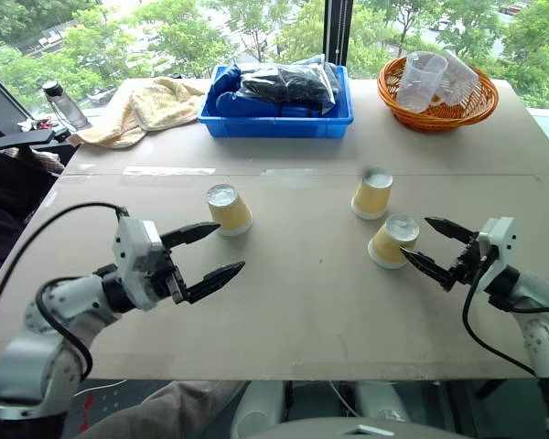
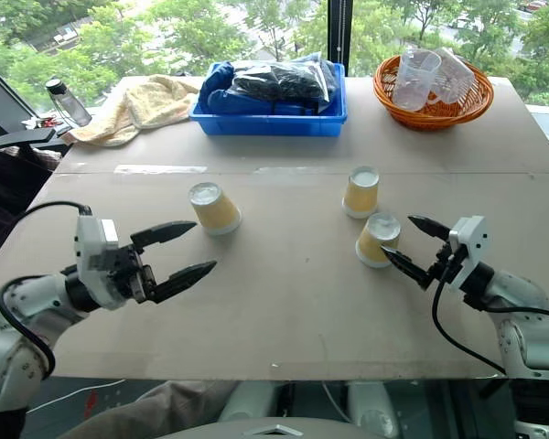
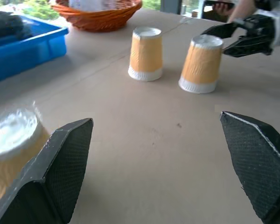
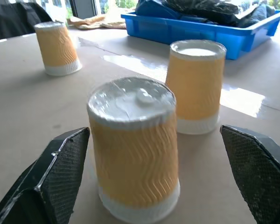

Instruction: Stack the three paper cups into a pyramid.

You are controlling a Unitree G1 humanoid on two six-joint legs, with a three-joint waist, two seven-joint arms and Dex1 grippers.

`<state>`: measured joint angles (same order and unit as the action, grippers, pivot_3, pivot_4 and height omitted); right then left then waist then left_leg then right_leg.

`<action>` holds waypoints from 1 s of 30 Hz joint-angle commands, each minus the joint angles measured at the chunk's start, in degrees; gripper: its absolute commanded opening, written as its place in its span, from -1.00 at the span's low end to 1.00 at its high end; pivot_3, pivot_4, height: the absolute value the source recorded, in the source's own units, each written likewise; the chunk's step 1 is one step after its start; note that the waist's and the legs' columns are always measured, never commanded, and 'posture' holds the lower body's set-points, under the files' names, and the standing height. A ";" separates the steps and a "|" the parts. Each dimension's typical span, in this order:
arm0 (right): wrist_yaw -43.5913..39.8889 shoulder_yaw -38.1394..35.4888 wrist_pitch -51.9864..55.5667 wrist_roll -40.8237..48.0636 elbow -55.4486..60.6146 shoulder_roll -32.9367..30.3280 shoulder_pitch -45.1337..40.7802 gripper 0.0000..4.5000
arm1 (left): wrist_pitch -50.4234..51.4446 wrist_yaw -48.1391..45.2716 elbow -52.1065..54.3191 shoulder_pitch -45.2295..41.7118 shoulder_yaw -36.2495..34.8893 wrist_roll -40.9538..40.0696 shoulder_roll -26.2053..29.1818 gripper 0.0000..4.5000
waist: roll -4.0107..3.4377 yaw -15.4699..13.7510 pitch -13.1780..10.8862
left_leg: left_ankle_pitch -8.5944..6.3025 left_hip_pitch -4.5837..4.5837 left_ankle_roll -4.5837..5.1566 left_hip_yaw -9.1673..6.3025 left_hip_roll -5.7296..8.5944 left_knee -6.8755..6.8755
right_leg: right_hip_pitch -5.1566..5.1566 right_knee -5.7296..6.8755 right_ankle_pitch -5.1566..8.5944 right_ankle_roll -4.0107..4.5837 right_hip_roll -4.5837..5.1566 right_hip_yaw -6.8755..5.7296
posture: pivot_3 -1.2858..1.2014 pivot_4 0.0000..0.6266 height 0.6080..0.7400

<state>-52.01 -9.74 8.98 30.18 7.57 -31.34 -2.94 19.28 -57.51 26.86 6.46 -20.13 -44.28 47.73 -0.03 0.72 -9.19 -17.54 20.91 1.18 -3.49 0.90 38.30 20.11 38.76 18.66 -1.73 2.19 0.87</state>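
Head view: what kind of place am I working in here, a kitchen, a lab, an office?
Probably a test or demo setup, not a kitchen: a plain board table set against big windows looking onto trees, with props along the back, a blue bin, an orange basket and a towel.

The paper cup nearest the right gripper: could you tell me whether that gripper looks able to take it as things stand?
Probably yes: the right gripper is open and aimed at the nearest paper cup, with nothing between them.

Blue bin (image 1: 276,120), orange basket (image 1: 436,112), towel (image 1: 142,108), bottle (image 1: 64,104).
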 commanded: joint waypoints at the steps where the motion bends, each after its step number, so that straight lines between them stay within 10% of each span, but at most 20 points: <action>1: 0.70 0.06 1.57 0.65 1.18 0.21 -1.14 0.98 | 4.78 -3.38 1.37 -1.85 -2.19 -6.20 3.21 1.00 | 0.00 -0.08 -0.01 | 0.01 0.02 -0.02 0.00 0.01 -0.01 | 0.00 -0.04 0.00 -0.01 0.00 0.00 | 0.03 -0.52 1.00; 13: -1.06 1.83 3.01 0.26 -1.24 0.77 -2.96 0.98 | 9.04 -9.22 0.02 -6.51 -2.01 -7.26 7.29 1.00 | 0.02 0.07 -0.02 | 0.14 0.98 -0.23 0.00 0.02 0.06 | 1.02 0.14 -0.01 -0.03 -0.06 -0.03 | 0.03 -0.52 1.00; 20: -2.55 1.95 2.65 0.00 -1.68 0.67 -3.10 -0.07 | 8.53 -10.26 -0.84 -6.71 -2.08 -6.16 6.80 1.00 | 0.02 0.08 -0.02 | 0.14 0.98 -0.23 0.00 0.01 0.06 | 1.03 0.15 -0.01 -0.03 -0.08 -0.03 | 0.03 -0.52 1.00; 30: -3.65 15.28 6.27 -1.91 7.22 4.24 -8.30 -0.11 | 6.40 -14.64 -4.87 -4.99 -4.31 -2.58 8.01 1.00 | 0.01 0.45 -0.02 | 0.14 0.98 -0.24 0.01 -0.02 0.06 | 1.12 0.24 -0.01 -0.02 -0.16 0.02 | 0.03 -0.52 1.00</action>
<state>-54.99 3.30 15.00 28.75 11.68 -27.82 -10.38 26.90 -71.13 22.09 1.56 -22.15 -47.08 54.86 -0.01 1.17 -9.21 -17.40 21.91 0.94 -3.48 0.89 38.36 21.23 38.99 18.65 -1.76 2.04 0.89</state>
